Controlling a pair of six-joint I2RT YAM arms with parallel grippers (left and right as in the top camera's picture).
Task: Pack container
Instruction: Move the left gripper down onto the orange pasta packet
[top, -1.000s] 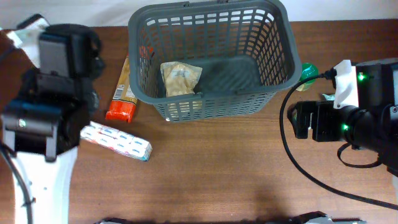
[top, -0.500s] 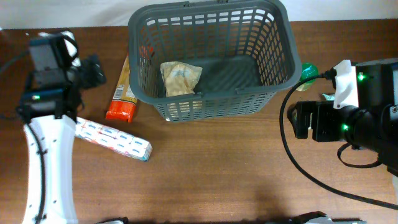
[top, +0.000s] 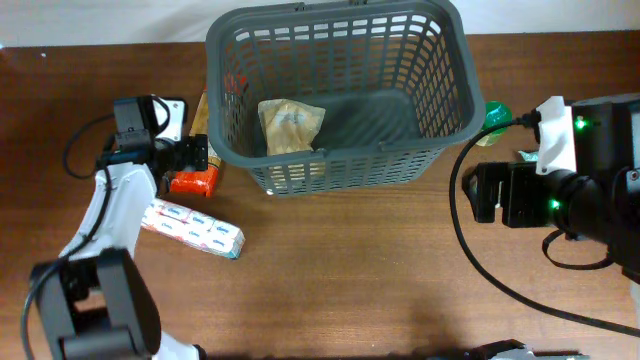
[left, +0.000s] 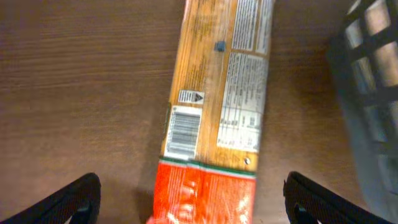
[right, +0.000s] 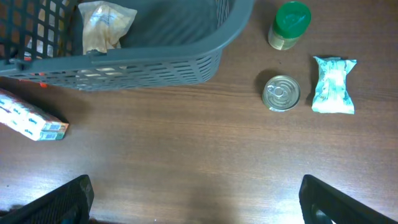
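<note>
**Left tool open over a packet beside the basket**

Near the tabletop's left edge, the left tool hangs with its jaws spread wide over a long orange packet. The packet lies just beside the basket. The basket stands mid-tabletop against the far edge and holds a pale bag. Toward the right edge, the right tool is also released, above bare wood near a can.

Spread wide, the left pincer hovers over an orange packet.
</note>
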